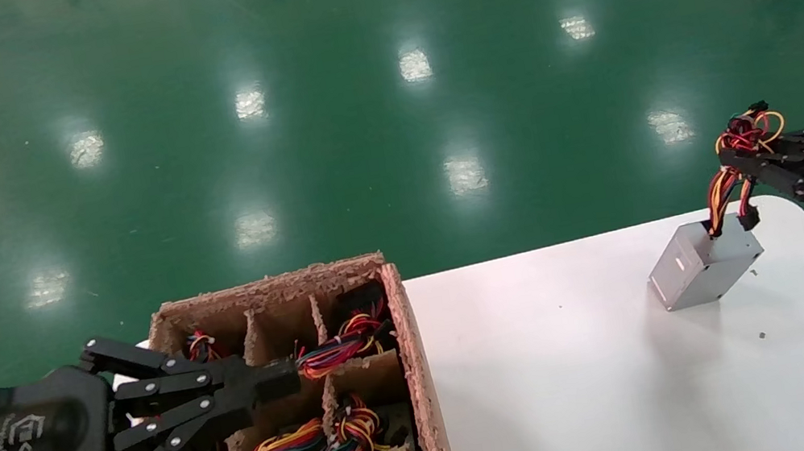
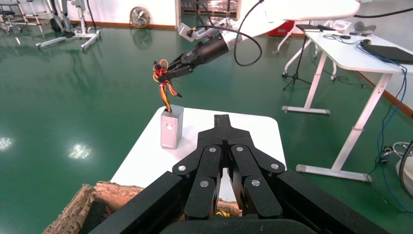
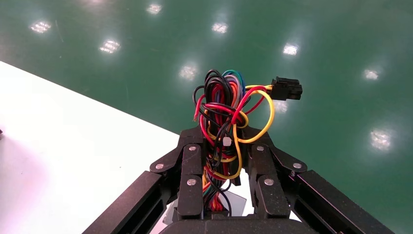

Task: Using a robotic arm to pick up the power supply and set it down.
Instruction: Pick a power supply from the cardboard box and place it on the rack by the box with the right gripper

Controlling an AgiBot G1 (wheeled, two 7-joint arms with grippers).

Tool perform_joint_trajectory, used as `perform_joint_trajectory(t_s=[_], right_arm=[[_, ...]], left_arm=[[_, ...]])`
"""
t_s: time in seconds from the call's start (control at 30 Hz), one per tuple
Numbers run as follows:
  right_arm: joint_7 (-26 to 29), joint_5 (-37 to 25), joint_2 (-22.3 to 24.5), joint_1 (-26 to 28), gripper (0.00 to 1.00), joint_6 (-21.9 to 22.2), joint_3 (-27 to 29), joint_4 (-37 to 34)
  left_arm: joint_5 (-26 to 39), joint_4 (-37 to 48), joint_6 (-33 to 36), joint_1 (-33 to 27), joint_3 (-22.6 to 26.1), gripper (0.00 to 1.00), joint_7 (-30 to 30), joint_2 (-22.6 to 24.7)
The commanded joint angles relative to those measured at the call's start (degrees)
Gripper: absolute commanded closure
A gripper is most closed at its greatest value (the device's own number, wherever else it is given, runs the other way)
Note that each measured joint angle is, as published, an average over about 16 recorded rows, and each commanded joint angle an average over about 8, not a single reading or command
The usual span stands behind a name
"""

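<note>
The power supply (image 1: 705, 262) hangs tilted by its wire bundle (image 1: 740, 144), its lower corner at or just above the white table (image 1: 556, 363); I cannot tell whether it touches. It is near the table's far right corner, close to the far edge and not far from the right edge. In the left wrist view it looks nearly upright (image 2: 171, 127), with the wires (image 2: 163, 80) running up from its top.

My right gripper (image 1: 741, 164) is closed on that bundle, above the box and out over the far edge. In the right wrist view the fingers (image 3: 190, 170) pinch the red, yellow, orange and black wires (image 3: 226, 117) between them, and a black connector (image 3: 286, 89) sticks out on a yellow loop past the grip. The jaws are drawn in tight, with only the wires between them.

Bare tabletop runs from the box toward me and to my left, as far as the cardboard crate (image 1: 411, 354). The crate abuts the table's left edge; its compartments hold more units with coloured wires.

My left gripper (image 1: 280, 378) hovers over the crate's far compartments, jaws brought together with nothing in them; the left wrist view shows the fingers (image 2: 223, 127) meeting at the tips. Green floor (image 1: 381, 98) lies beyond the far and right edges.
</note>
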Motion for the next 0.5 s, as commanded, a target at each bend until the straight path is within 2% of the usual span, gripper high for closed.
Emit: perform_joint_trajectory(t_s=[0.03, 0.23, 0.27, 0.5], right_arm=[[-0.01, -0.23, -0.30, 0.10, 1.00, -0.40, -0.17, -0.75], [-0.11, -0.64, -1.18, 0.34, 0.98, -0.45, -0.45, -2.63], [-0.02, -0.69, -1.31, 0.32, 0.90, -0.59, -0.49, -2.91], [0.80, -1.52, -1.78, 0.45, 0.05, -2.39, -1.14, -4.31]], left_arm=[[0.00, 0.00, 0.00, 0.00, 0.00, 1.00, 0.00, 0.00], [0.00, 0.00, 0.00, 0.00, 0.00, 1.00, 0.00, 0.00], [0.00, 0.00, 0.00, 0.00, 0.00, 1.00, 0.00, 0.00], [0.00, 0.00, 0.00, 0.00, 0.00, 1.00, 0.00, 0.00]])
